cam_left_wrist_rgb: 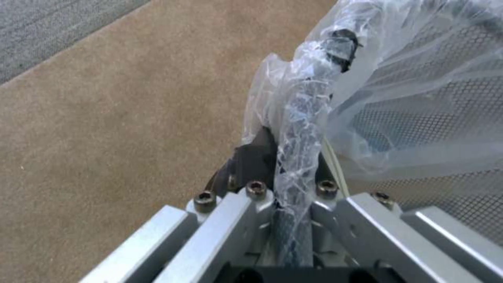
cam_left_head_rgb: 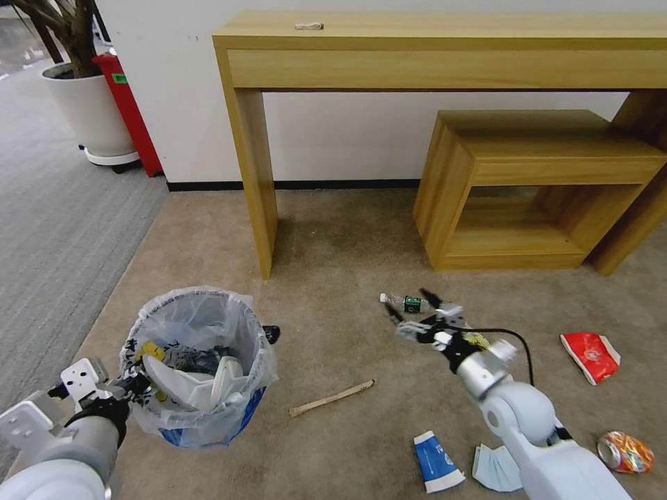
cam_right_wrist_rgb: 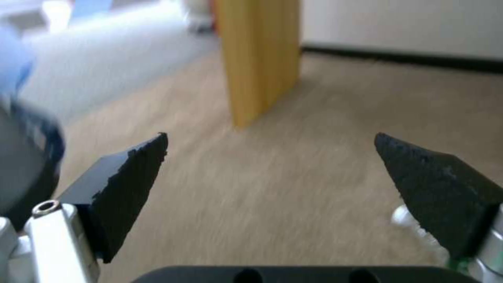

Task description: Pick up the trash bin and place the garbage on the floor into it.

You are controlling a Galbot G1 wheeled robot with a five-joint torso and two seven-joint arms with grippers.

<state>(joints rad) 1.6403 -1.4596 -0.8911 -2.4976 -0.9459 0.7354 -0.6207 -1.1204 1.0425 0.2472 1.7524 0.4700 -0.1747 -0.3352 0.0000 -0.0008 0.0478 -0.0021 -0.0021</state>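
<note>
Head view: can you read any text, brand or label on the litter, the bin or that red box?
No text reads clearly.
Green-labelled bottle: label print too small.
Red snack wrapper: pale round mark, unreadable.
Blue-white cup: faint pale print, unreadable.
Orange can: multicoloured pattern, no legible word.
Red box: green sticker, too small.
Trash bin: no label visible.

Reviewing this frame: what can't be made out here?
- Head view: lower contents of the trash bin, hidden by a white slipper and bag liner.
- Head view: print on the bottle, too small.
- Left wrist view: left gripper jaw tips, wrapped by liner.
</note>
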